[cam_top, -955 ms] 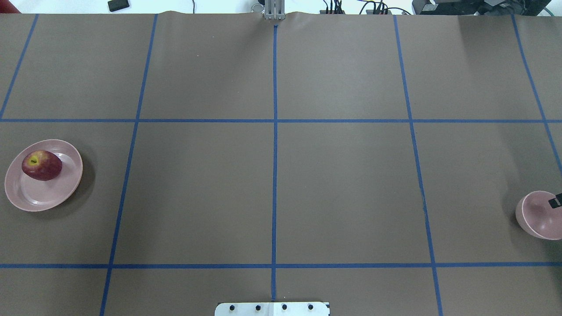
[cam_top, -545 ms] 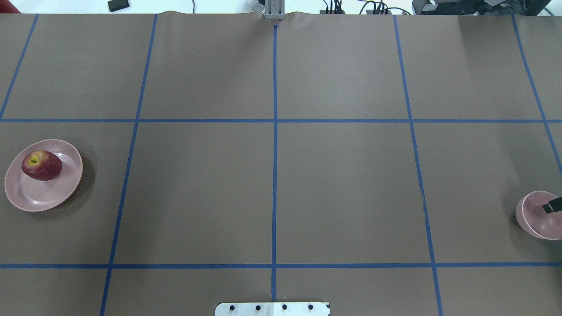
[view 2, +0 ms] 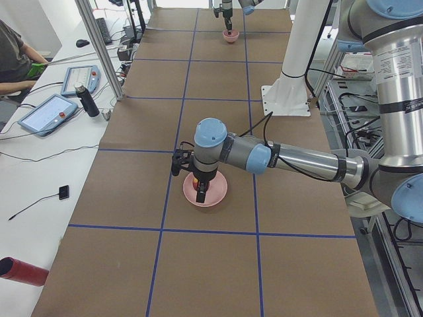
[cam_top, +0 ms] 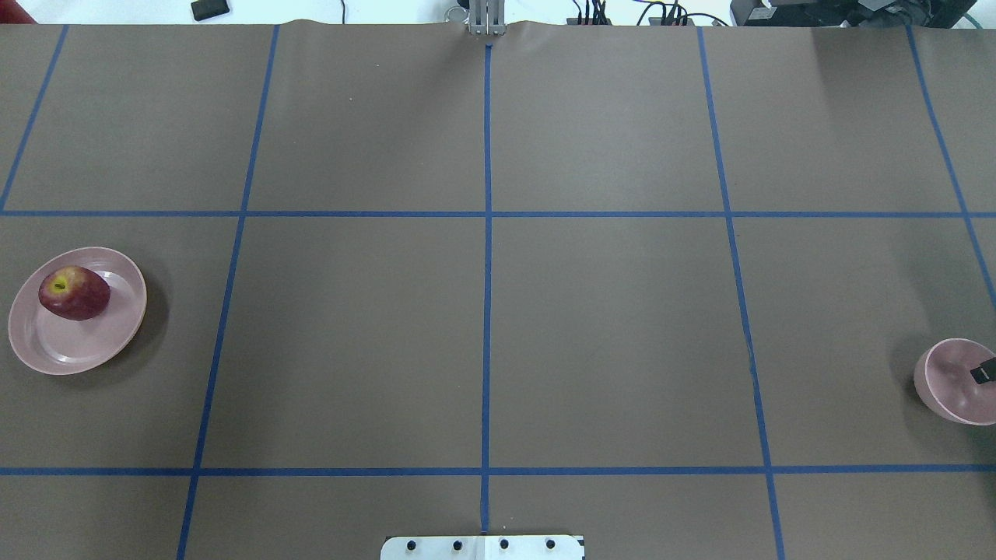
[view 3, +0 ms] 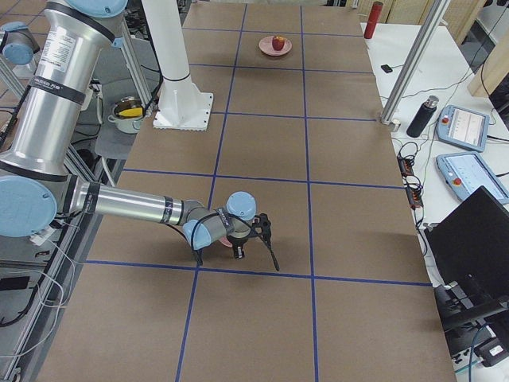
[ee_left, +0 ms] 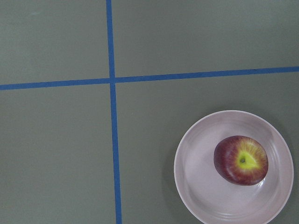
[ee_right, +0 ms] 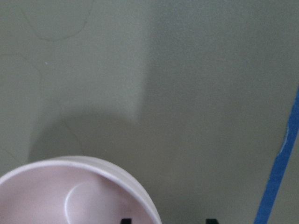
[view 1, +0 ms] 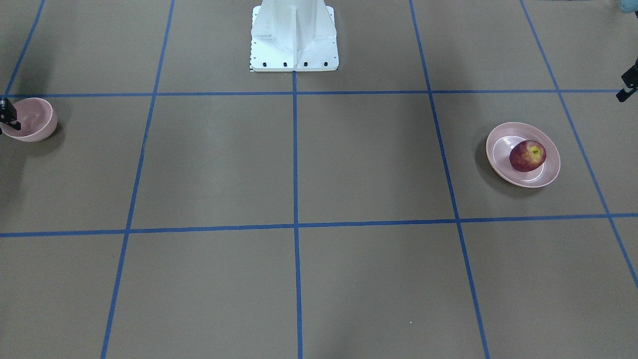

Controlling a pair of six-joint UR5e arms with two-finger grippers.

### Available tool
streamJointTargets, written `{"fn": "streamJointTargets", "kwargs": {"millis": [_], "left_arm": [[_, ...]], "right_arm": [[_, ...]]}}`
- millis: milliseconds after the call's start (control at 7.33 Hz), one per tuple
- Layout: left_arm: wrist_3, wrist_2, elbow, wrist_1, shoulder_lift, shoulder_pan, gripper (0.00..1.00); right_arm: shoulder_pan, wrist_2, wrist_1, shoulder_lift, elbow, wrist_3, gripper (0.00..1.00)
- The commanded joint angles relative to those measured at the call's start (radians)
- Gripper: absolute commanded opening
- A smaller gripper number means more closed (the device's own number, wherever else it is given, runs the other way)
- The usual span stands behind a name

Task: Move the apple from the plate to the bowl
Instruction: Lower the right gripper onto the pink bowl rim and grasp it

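Beyond left fingers [view 1: 626, 87], seemingly apart: apple [view 1: 527, 155]

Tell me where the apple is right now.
In the overhead view the apple sits on the plate at the left edge of the table, across it from the bowl at the right edge.

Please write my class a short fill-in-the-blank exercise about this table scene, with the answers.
The round dark-red apple lies on the wide, shallow pale-pink ____.
The patch around the apple's stem dimple is ____.
The tape lines on the brown table are ____.
Missing words: plate; yellow; blue.
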Motion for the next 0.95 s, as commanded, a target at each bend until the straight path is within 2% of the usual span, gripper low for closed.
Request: {"fn": "streamJointTargets", "kwargs": {"millis": [0, 409, 545, 818], "left_arm": [[0.001, 0.000, -0.001, 0.000, 0.000, 0.000, 0.98], [-0.001, 0.000, -0.001, 0.000, 0.000, 0.000, 0.98], [-0.001, 0.000, -0.001, 0.002, 0.000, 0.000, 0.98], [-0.004, -0.015, 0.008, 0.002, -0.002, 0.000, 0.98]], "right_arm": [[0.006, 0.009, 0.003, -0.001, 0.050, 0.001, 0.00], [0.113, 0.110, -0.009, 0.004, 0.118, 0.012, 0.00], [0.113, 0.106, -0.030, 0.081, 0.117, 0.105, 0.00], [0.048, 0.107, -0.149, 0.334, 0.108, 0.384, 0.00]]}}
